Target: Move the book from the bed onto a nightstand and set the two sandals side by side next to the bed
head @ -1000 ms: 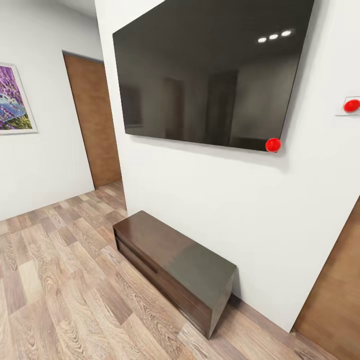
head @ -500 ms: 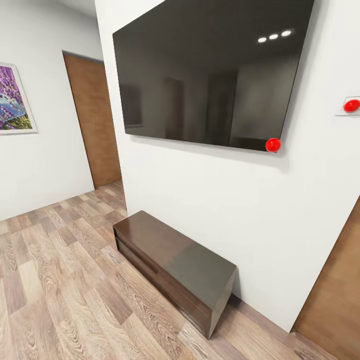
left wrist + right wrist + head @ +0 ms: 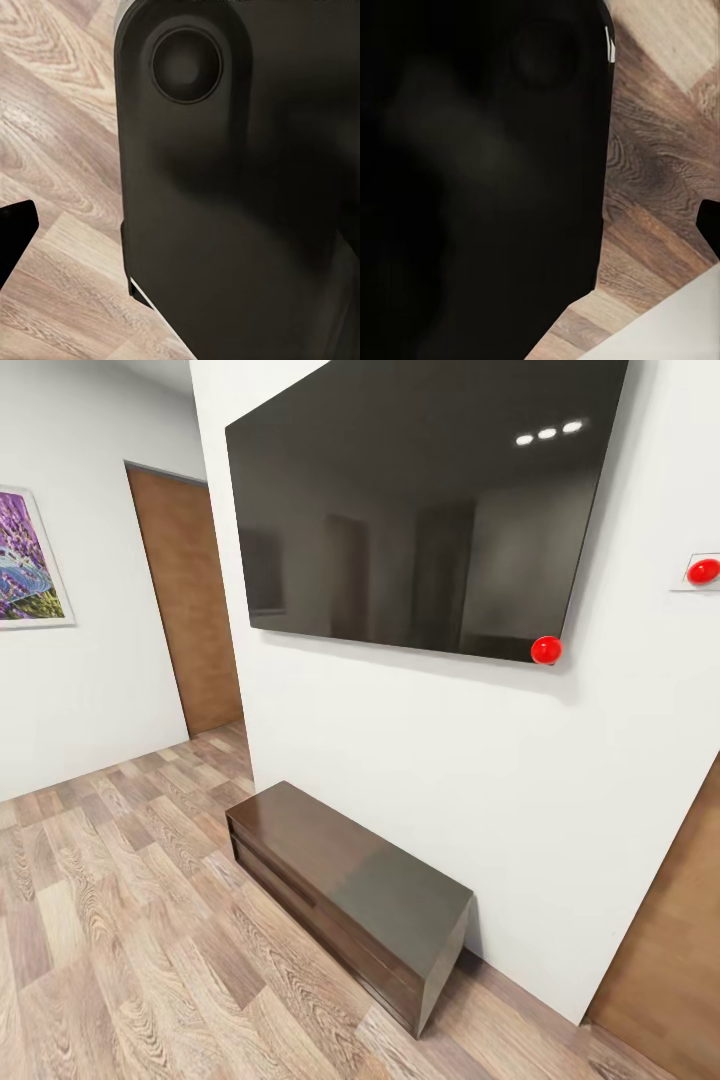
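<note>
Facing a white wall [image 3: 420, 760] with a big glossy black flat screen [image 3: 420, 510] above a long low dark-brown wooden bench [image 3: 345, 895] on brown wood-plank floor [image 3: 110, 920], a brown door [image 3: 190, 600] off to the left. No bed, book, nightstand or sandals anywhere in sight, so probably a search-and-drive step: best to turn the base slowly away from this wall, sweep the head around for the bed, and not mistake that bench for a nightstand. Wrist cams mostly blocked by dark robot casing [image 3: 240, 195] over planks, so can't tell whether either hand is open or closed.
</note>
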Controlling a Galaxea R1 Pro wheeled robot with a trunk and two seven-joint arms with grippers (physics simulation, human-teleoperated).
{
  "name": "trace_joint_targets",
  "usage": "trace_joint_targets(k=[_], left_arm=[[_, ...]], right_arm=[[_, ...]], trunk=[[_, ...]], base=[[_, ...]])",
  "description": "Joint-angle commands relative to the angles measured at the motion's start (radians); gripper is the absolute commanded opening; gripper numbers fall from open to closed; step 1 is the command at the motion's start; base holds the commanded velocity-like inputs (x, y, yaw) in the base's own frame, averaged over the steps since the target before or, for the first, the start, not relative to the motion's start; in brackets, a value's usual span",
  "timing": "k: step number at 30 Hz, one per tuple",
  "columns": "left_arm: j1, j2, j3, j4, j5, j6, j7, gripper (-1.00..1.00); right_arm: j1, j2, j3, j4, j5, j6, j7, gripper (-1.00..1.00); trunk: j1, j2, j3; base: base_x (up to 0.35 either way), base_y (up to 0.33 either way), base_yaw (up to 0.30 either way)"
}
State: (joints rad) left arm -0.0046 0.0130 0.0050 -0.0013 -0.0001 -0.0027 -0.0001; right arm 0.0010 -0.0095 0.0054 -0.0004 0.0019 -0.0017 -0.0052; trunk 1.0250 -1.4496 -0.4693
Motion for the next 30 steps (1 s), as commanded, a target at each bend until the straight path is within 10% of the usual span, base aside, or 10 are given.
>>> trace_joint_targets(k=[1, 30], left_arm=[[0.0, 0.001, 0.002, 0.0, 0.0, 0.0, 0.0, 1.0], [-0.001, 0.002, 0.004, 0.0, 0.003, -0.002, -0.001, 1.0]], right_arm=[[0.0, 0.0, 0.0, -0.001, -0.001, -0.002, -0.001, 1.0], [0.001, 0.0, -0.004, -0.003, -0.006, -0.009, -0.001, 1.0]], trunk=[[0.0, 0.0, -0.001], [0.0, 0.0, -0.001]], base=[[0.0, 0.0, 0.0], [0.0, 0.0, 0.103]])
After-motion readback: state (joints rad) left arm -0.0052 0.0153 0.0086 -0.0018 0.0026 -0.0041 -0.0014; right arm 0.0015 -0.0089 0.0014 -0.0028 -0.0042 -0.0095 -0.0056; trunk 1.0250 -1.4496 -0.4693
